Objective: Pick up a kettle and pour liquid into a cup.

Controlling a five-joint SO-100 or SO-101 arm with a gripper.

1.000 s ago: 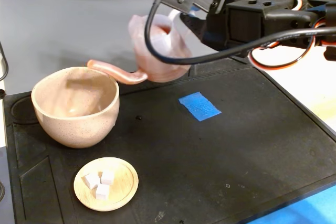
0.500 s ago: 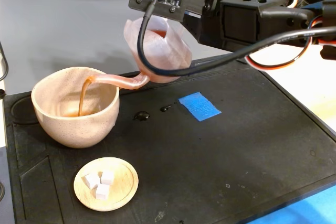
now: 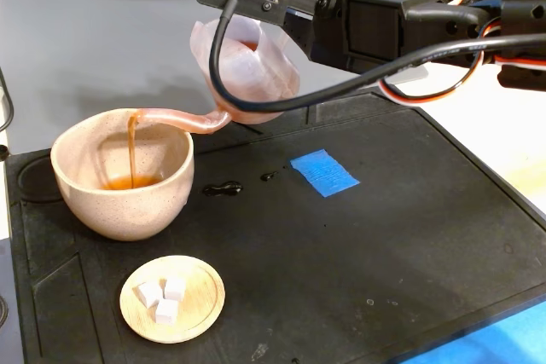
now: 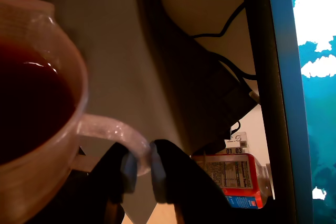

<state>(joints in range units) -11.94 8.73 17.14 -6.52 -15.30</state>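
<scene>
The translucent pink kettle (image 3: 247, 74) hangs tilted above the black mat, its gooseneck spout reaching left over the rim of the speckled beige cup (image 3: 122, 176). A thin amber stream of liquid (image 3: 132, 149) falls from the spout tip into the cup, where a brown pool lies at the bottom. In the wrist view my gripper (image 4: 140, 174) is shut on the kettle's pale loop handle (image 4: 113, 130), and dark liquid (image 4: 29, 103) fills the kettle (image 4: 31, 182). The arm hides the fingers in the fixed view.
Small dark spilled drops (image 3: 223, 187) lie on the black mat (image 3: 358, 253) right of the cup. A blue tape patch (image 3: 323, 172) sits mid-mat. A round wooden dish (image 3: 172, 298) with three white cubes stands in front of the cup. A bottle (image 4: 236, 179) shows in the wrist view.
The kettle has tipped further and shifted left. The pour began, liquid has pooled in the cup, and drops have spilled and spread on the mat.
</scene>
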